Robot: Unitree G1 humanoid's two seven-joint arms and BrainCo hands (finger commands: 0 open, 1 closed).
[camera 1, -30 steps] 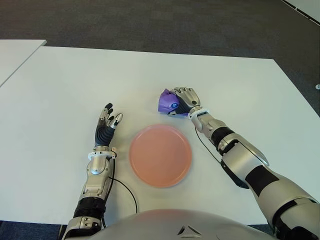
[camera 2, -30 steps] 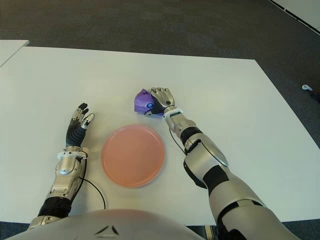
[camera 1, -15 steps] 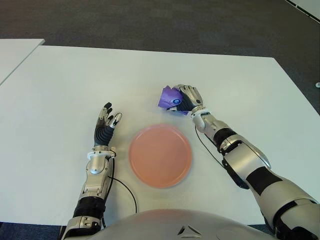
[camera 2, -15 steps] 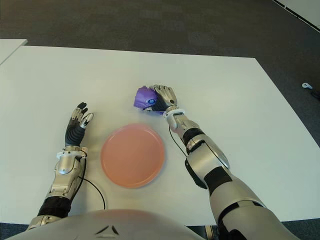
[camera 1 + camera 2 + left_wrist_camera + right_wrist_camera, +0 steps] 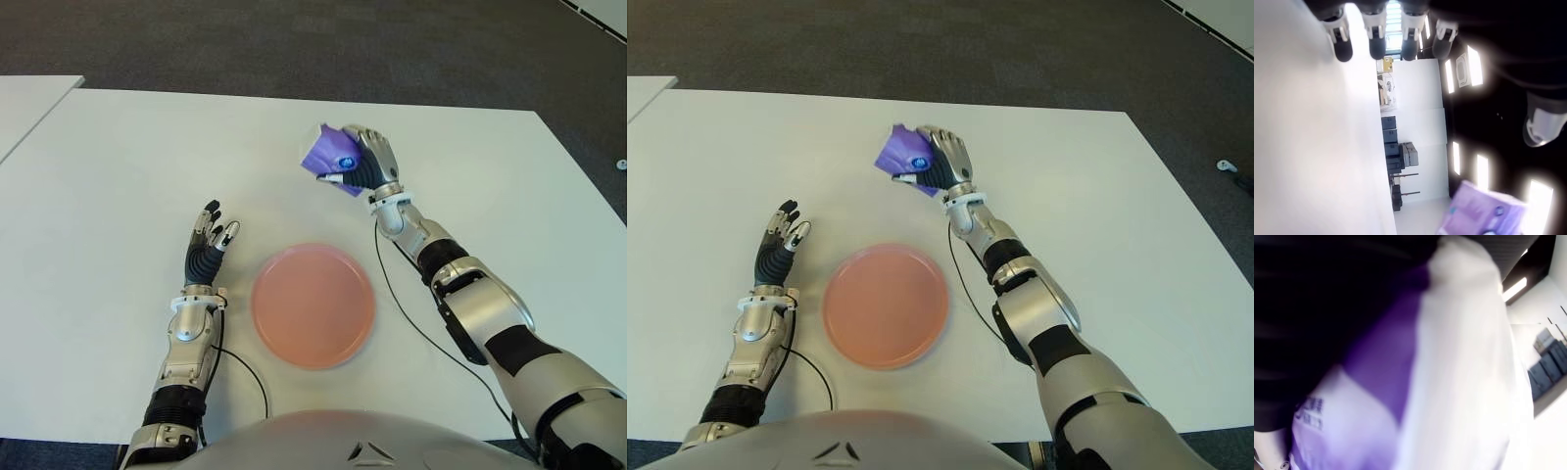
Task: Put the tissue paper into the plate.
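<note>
My right hand [image 5: 361, 163] is shut on a purple tissue pack [image 5: 327, 152] and holds it in the air above the white table [image 5: 118, 166], beyond the plate. The pack's purple and white wrapper [image 5: 1400, 382] fills the right wrist view. The pink round plate [image 5: 313, 305] lies flat near the table's front, holding nothing. My left hand [image 5: 209, 238] shows to the left of the plate, fingers [image 5: 1376, 34] spread and holding nothing.
A second white table [image 5: 29, 103] stands at the far left, across a narrow gap. Dark carpet [image 5: 294, 39] lies beyond the table's far edge. A thin black cable [image 5: 392, 294] runs along my right forearm beside the plate.
My right hand has lifted the tissue pack off the table and carried it up and slightly away from the plate. The left hand and the plate have stayed put.
</note>
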